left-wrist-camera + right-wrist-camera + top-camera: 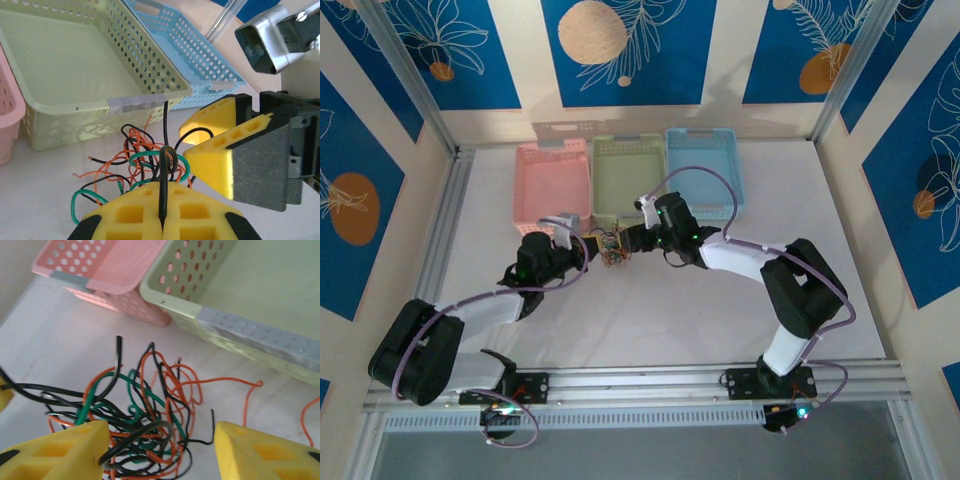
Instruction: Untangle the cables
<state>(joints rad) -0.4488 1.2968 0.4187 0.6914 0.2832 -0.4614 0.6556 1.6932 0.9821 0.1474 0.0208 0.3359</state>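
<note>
Beside the green basket (75, 65), bare inside, lie the cables (140, 165).

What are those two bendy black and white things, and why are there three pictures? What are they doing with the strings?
They are two robot arms on a white table. One picture looks down from above; the other two come from small cameras on each arm's wrist, so you see its own yellow jaws up close. At the far side stand three baskets: pink, green and blue. In front of them lies a clump of thin black, orange and green cables. The left gripper is shut, pinching a black cable. The right gripper is open, its jaws either side of the clump. They are trying to untangle it.
</note>
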